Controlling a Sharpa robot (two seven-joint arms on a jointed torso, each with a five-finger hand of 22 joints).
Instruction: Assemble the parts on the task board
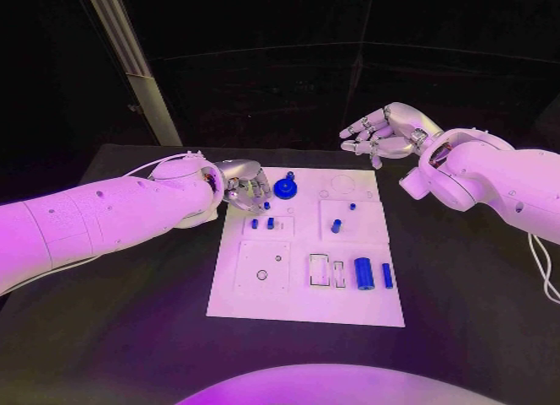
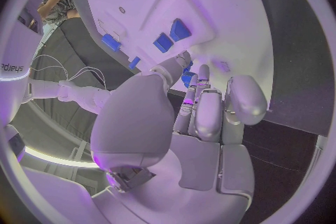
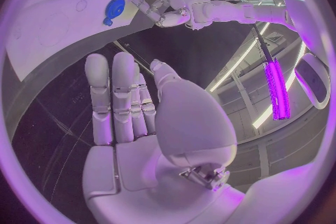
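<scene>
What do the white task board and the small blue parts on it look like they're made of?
Task board: looks like matte white plastic or painted sheet, flat with cut recesses and little glare. Blue parts: probably smooth moulded plastic, uniform colour with a faint sheen. The look alone cannot confirm either.

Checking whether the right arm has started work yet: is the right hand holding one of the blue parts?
No: in the head view the right hand hovers beyond the task board's far edge, fingers apart and holding nothing.

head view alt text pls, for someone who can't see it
A white task board lies on a black table, with small blue parts on it. The left hand is at the board's far left corner beside a round blue part; the right hand is raised beyond the far edge, fingers apart, holding nothing.
</scene>
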